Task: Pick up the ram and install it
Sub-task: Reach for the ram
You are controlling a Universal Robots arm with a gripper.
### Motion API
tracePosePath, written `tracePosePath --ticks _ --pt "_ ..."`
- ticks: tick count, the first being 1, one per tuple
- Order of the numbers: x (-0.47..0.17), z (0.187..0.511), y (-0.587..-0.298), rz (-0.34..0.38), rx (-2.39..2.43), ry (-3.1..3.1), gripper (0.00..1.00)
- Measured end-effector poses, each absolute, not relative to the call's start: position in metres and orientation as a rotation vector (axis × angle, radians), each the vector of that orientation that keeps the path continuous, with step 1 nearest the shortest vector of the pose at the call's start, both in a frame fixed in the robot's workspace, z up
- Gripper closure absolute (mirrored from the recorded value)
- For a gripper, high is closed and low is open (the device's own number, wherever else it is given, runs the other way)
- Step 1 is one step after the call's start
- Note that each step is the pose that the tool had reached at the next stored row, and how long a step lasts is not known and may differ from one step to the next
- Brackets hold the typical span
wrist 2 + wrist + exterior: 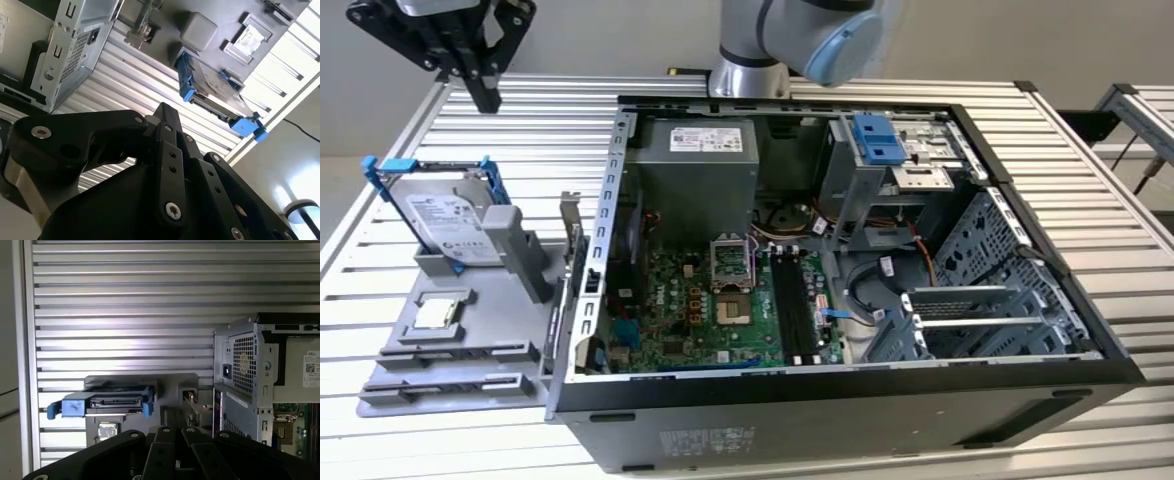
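Ram (789,300) in motherboard slot (785,258), fingers (486,92) closed, empty

Your black gripper (486,95) cut at the exterior view's top edge, your silver-grey arm (750,70) cropped there too

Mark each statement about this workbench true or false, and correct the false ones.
1. The gripper hangs outside the computer case, toward the exterior view's left. True.
2. The hard drive lies flat inside the case. False: it stands upright on the grey tray.
3. The case is open, its circuit board showing. True.
4. The gripper holds the small square chip. False: the chip lies on the tray.
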State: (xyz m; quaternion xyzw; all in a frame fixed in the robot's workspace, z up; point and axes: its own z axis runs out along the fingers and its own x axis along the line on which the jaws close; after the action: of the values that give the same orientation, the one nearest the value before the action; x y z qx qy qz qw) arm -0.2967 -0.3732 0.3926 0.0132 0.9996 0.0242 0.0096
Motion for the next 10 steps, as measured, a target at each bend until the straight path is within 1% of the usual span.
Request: tracePosePath --ticks 10 --pt "-0.322 0.393 -0.367 0.076 0.041 3.123 1.00"
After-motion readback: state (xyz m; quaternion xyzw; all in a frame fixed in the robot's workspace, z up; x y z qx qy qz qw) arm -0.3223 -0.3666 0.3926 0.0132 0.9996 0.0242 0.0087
